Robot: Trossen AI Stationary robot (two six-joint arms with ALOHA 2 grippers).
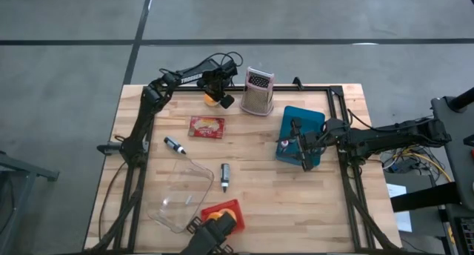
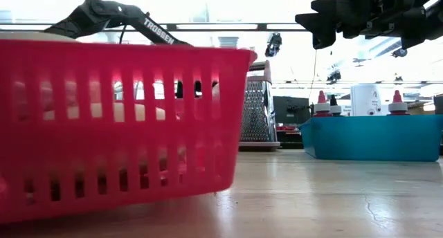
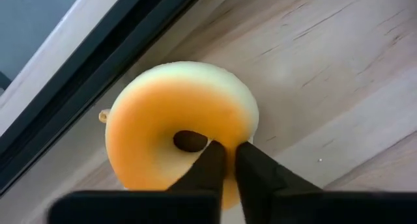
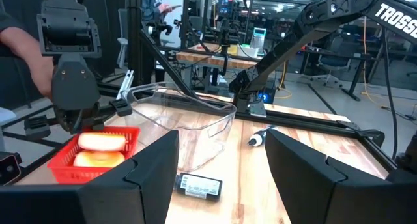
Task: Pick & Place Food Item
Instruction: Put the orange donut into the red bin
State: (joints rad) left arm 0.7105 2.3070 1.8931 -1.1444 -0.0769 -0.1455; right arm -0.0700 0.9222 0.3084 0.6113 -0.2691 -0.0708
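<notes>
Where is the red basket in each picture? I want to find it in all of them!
High view: the red basket sits at the table's near edge, beside the clear plastic container.
Low view: it fills the picture's left side, very close to the camera.
Left wrist view: not in it.
Right wrist view: it stands far off on the left.
Shared landmark: the clear plastic container next to it.

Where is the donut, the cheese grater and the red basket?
donut (image 3: 156, 113), left wrist view, orange top beside its hole.
cheese grater (image 1: 257, 95), high view, its sloped metal face.
red basket (image 2: 111, 127), low view, its slotted front wall.
</notes>
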